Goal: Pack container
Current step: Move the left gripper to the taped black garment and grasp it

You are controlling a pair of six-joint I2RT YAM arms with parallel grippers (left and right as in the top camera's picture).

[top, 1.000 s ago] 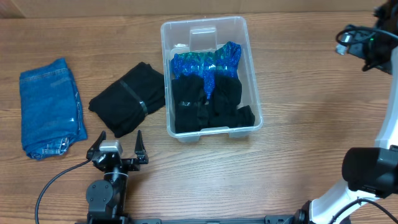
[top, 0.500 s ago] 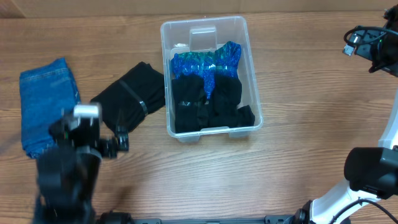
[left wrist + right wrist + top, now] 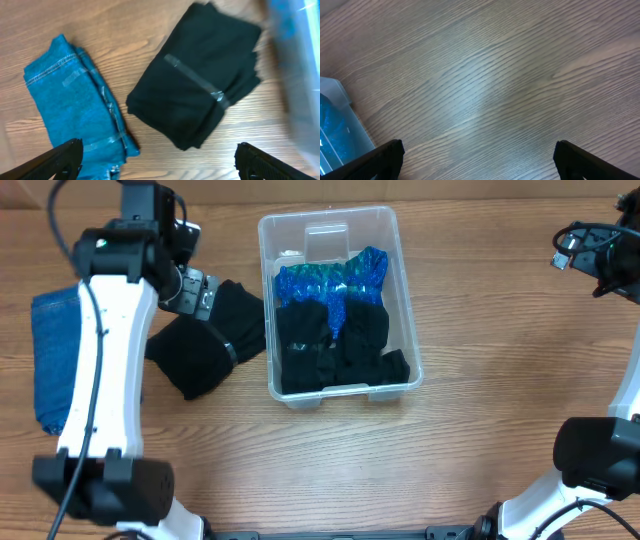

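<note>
The clear plastic container stands mid-table and holds a shiny blue garment and black clothes. Its corner shows at the left edge of the right wrist view. A folded black garment with clear tape lies left of it, also in the left wrist view. Folded blue jeans lie further left, partly hidden by my left arm, and show in the left wrist view. My left gripper is open and empty, high above these two bundles. My right gripper is open and empty above bare wood at the far right.
My left arm stretches from the front edge up over the jeans. The right arm's base stands at the front right, with its wrist at the far right edge. The wooden table shows bare right of the container.
My left arm has risen from its folded pose at the front edge and swung up and back, so its gripper now hangs over the black garment and jeans. The right arm barely moved.
</note>
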